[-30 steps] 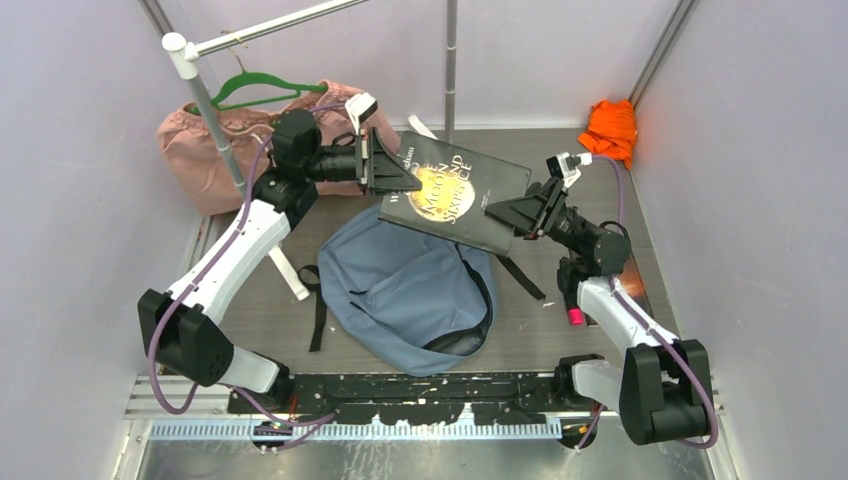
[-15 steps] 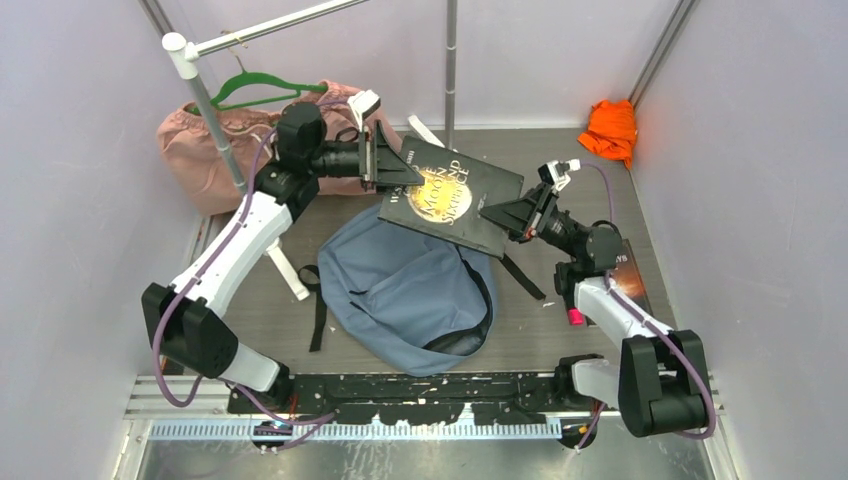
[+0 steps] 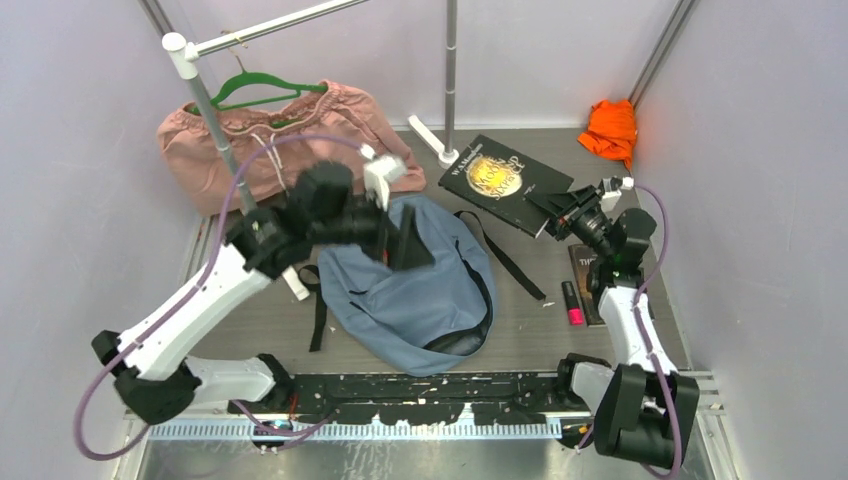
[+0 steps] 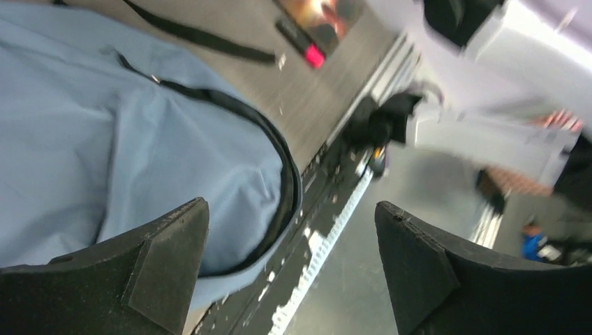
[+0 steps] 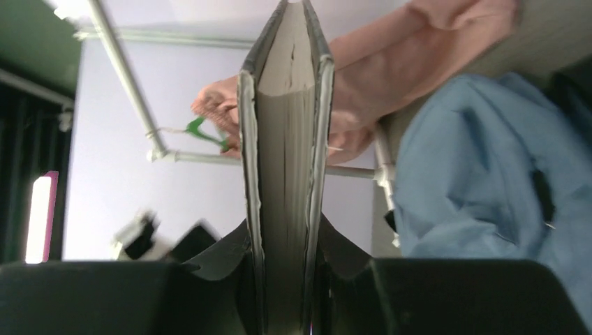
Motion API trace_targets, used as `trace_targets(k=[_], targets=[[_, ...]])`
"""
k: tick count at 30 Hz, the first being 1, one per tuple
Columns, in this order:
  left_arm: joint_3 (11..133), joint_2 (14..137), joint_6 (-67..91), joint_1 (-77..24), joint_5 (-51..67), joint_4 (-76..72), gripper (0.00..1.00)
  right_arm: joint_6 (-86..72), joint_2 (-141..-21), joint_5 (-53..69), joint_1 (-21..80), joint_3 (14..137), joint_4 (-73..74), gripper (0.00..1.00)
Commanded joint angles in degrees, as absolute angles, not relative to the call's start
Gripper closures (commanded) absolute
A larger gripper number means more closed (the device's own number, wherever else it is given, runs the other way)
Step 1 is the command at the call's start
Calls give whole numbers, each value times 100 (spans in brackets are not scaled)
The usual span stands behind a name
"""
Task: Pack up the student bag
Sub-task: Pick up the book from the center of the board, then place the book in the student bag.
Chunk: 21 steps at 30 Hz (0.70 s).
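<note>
Overhead view, with both wrist views. The student bag (image 3: 420,290) is lying flat in the middle of the tabletop (image 3: 270,320). It is a soft, rounded, dusty-blue fabric shape, and its black zipper trim (image 3: 487,300) is curving along its near-right side. The left tool (image 3: 405,240) is hovering over the far part of the bag with its dark, wedge-shaped fingers (image 4: 167,258) standing wide apart and holding nothing.

The right tool (image 3: 553,207) is clamping the right short edge of a dark hardcover book (image 3: 505,180) with a gold disc on its cover. From its wrist camera the book is showing edge-on, with pale pages between two stiff boards. Its long axis is running from far left to near right, pointing away from the tool. Whether its far end is touching the tabletop cannot be told.

The bag is lying to the left of the book and nearer. The left arm is the closer one to it, so it is probably going to spread the zippered mouth while the right arm is swinging the rigid book away from that opening.

A pink garment (image 3: 290,135) on a green hanger (image 3: 265,90) is sitting far left, and an orange cloth (image 3: 610,128) far right.
</note>
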<state>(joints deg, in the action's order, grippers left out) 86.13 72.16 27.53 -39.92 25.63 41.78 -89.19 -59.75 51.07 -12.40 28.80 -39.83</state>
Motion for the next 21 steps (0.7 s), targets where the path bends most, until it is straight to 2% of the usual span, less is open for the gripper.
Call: trace_targets(k=[1,3,8,14,21], targets=[[7889,6584,2240,-5555,418,4443,11,-6693,-5250,4279,-1256,3948,-346,99],[7578,6577,2323,-6201,165,4334,11,-5677,-5076,3630,-1257,4495,1338,99],[8015,7687,1865,-7804,-625,4941,11,-4635,-4885,2261,-1250,5265,3316,99],[8411,8907,1739,-8404,-1636,4706,10,-4496,-4223,1623,-1254,5161,4081,99],[8505,9444,1827,-8729,-2903,4460,12,-4160,-3965,1670,-1253,5148,4398,99]])
